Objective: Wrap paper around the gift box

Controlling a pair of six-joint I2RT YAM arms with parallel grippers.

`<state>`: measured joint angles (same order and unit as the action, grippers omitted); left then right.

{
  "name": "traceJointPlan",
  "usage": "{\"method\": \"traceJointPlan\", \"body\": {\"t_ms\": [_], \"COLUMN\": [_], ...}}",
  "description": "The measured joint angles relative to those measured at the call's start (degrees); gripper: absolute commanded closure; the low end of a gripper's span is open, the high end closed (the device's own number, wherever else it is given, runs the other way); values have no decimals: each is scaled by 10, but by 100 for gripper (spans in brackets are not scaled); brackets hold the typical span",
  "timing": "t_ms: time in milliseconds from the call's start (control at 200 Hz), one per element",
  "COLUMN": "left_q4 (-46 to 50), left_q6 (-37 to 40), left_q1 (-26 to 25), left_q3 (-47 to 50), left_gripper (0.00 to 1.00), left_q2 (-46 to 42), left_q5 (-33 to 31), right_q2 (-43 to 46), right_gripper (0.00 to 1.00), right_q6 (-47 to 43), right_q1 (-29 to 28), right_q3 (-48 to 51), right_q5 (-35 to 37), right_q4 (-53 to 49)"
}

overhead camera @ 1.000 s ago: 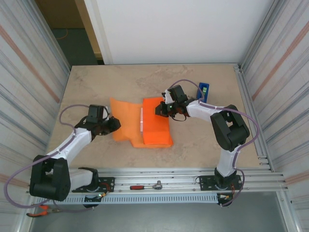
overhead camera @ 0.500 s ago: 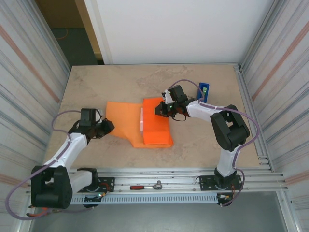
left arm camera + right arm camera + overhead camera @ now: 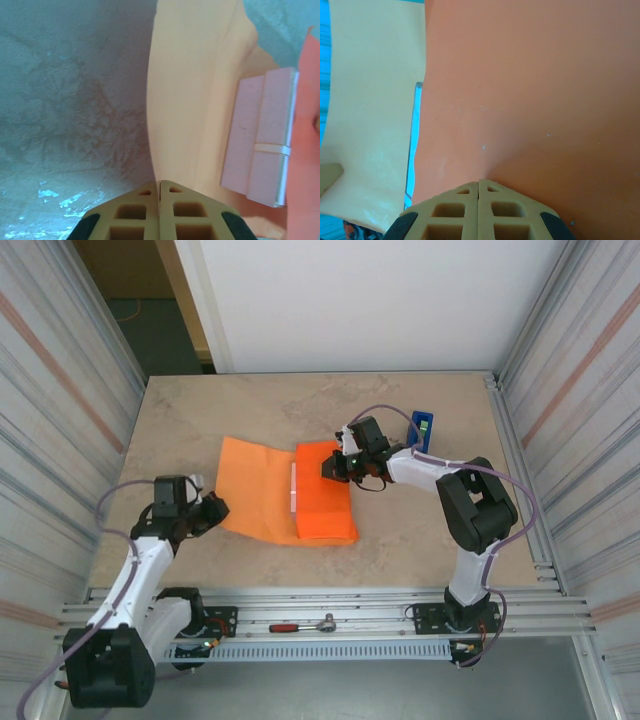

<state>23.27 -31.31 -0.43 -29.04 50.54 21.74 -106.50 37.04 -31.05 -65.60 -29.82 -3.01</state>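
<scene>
Orange paper [image 3: 258, 495] | left gripper [image 3: 213, 508] clenched at its edge | right gripper [image 3: 329, 469] clenched, tips on it

Our top cam sits high behind the arm bases at the near edge and looks down on the whole table [image 3: 300, 410]. The left wrist cam rides low behind the left hand [image 3: 160, 182], facing across the paper [image 3: 190, 100] toward the gift box [image 3: 262, 135]. The right wrist cam, behind the right hand [image 3: 479, 181], is super close to that same paper. All three share it.
</scene>
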Motion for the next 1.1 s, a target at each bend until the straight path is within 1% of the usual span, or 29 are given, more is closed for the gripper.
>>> {"method": "traceJointPlan", "body": {"t_ms": [185,276,386,556,656,772,1097], "left_q4": [-29,-50,-83,-135,-163,-186,-264], "left_q6": [0,-3,-12,-38,-51,-63,-115], "left_q1": [-1,-16,-61,-165,-221,-273,-377], "left_q3": [1,1,1,-1,-14,-44,-119], "left_gripper": [100,100,100,100,100,100,100], "left_q2": [-39,-43,-50,-43,-10,47,209], "left_q5": [50,69,79,74,66,51,1], "right_q2": [0,0,0,0,0,0,0], "right_gripper": [100,100,100,100,100,100,100], "right_q6": [0,0,0,0,0,0,0], "right_q1": [-2,-2,-2,-2,-2,-3,-4], "right_q3": [2,2,2,2,2,2,2], "right_q5": [0,1,0,0,0,2,3], "right_q4": [9,9,10,10,10,10,10]}}
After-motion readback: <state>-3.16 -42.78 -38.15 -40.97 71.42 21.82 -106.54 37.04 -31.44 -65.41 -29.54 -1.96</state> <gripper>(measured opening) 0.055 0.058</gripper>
